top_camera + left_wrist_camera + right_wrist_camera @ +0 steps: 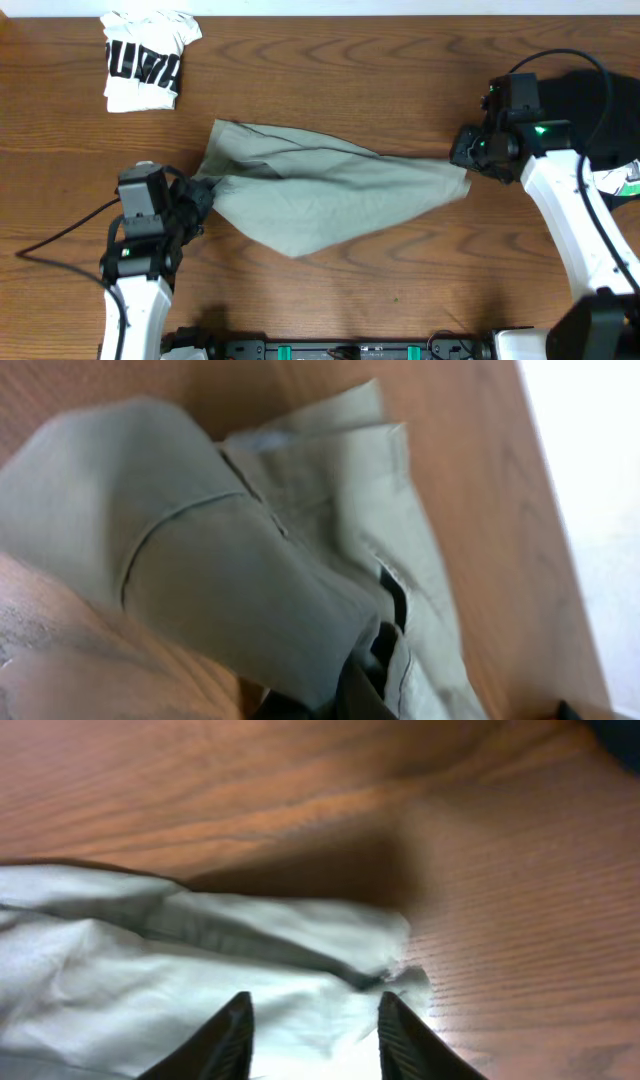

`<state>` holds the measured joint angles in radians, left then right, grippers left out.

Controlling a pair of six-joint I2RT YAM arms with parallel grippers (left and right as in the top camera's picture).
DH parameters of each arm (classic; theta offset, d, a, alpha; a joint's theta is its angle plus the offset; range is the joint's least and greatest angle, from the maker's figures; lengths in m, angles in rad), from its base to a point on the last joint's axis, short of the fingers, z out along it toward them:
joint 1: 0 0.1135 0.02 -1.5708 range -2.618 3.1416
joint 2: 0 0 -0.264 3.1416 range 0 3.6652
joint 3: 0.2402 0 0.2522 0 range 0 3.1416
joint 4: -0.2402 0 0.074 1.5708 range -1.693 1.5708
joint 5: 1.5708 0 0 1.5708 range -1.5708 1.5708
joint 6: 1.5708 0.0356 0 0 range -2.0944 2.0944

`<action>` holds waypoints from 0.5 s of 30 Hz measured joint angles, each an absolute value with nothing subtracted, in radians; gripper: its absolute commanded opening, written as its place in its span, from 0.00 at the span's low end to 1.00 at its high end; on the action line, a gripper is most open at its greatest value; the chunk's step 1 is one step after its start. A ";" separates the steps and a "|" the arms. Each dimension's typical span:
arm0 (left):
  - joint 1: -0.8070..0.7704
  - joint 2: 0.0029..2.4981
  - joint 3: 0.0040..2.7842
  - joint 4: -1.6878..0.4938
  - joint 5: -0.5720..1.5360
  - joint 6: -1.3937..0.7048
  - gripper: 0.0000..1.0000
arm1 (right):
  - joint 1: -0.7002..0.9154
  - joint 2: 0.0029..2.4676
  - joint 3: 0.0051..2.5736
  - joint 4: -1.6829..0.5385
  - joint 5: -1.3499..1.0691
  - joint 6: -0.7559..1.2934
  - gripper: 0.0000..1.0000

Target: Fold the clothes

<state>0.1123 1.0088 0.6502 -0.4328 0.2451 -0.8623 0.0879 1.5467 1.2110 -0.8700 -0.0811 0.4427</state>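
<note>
the shorts (320, 195) are a plain pale khaki, between grey and green, with thin darker seam lines; in the right wrist view the cloth looks lighter, almost white-grey. the tee (145, 60) is white with a black printed pattern. the table (350, 80) is warm brown wood with darker grain lines. the left gripper (195, 200) and the right gripper (462, 150) are both black.

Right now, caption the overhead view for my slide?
Khaki shorts lie stretched between the left arm and right arm; a printed white tee sits apart.
</note>
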 measured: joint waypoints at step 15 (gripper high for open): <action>0.114 1.144 0.650 -0.360 0.232 -0.837 0.06 | 0.142 1.542 1.209 -1.117 -0.251 0.299 0.43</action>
<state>0.1143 1.1442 0.6502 -0.3599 0.2321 -0.8368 0.1421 1.5421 1.2087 -1.1168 -0.2512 0.2989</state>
